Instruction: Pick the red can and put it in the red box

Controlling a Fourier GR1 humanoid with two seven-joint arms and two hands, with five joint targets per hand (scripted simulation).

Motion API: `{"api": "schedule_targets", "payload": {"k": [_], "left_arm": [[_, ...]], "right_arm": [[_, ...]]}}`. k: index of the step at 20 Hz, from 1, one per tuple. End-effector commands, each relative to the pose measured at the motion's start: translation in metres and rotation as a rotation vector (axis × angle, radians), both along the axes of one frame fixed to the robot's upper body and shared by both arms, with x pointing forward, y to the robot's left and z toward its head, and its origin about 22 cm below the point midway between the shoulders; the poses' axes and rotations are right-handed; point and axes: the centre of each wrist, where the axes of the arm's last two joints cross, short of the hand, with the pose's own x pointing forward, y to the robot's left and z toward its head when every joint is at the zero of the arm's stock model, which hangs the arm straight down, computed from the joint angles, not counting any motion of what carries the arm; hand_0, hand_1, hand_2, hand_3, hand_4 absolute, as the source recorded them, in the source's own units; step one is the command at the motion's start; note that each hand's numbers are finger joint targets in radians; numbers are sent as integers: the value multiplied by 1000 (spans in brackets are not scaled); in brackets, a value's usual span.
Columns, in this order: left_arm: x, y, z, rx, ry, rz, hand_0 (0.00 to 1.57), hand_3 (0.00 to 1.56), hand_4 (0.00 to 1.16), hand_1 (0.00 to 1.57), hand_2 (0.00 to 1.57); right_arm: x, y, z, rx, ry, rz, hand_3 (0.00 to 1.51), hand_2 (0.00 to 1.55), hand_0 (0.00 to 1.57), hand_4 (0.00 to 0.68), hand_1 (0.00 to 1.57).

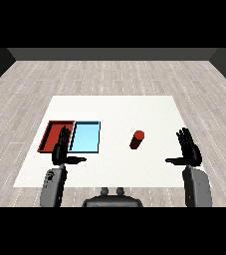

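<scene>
Task not begun. Red can stands on the tabletop, left of the right hand, fingers straight, holding nothing. Left hand likewise, overlapping the red tray.

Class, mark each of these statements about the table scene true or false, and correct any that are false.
1. The red can stands on the table, outside both trays. True.
2. The right hand is curled round the can. False: its fingers are straight and it holds nothing.
3. The red tray lies left of the light blue tray. True.
4. The can is nearer the left hand than the right. False: it stands nearer the right hand.
5. The left hand is open. True.
</scene>
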Motion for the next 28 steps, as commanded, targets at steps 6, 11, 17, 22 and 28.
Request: {"api": "schedule_targets", "payload": {"k": [6,11,17,22,28], "left_arm": [[-3,18,-3,-16,-75,-16,0,0,0,0,0],[12,-4,-4,-40,-73,-22,0,0,0,0,0],[-9,-4,-10,-49,-84,-5,0,0,0,0,0],[0,0,-23,-56,-85,-5,0,0,0,0,0],[7,10,-9,-54,-96,10,0,0,0,0,0]], "right_arm": [[-14,-35,-8,6,-82,23,0,0,0,0,0],[-6,-28,-16,27,-31,38,0,0,0,0,0],[14,-8,-24,44,-2,48,0,0,0,0,0],[43,7,-22,13,12,49,0,0,0,0,0],[55,36,-26,12,48,64,0,0,0,0,0]]}}
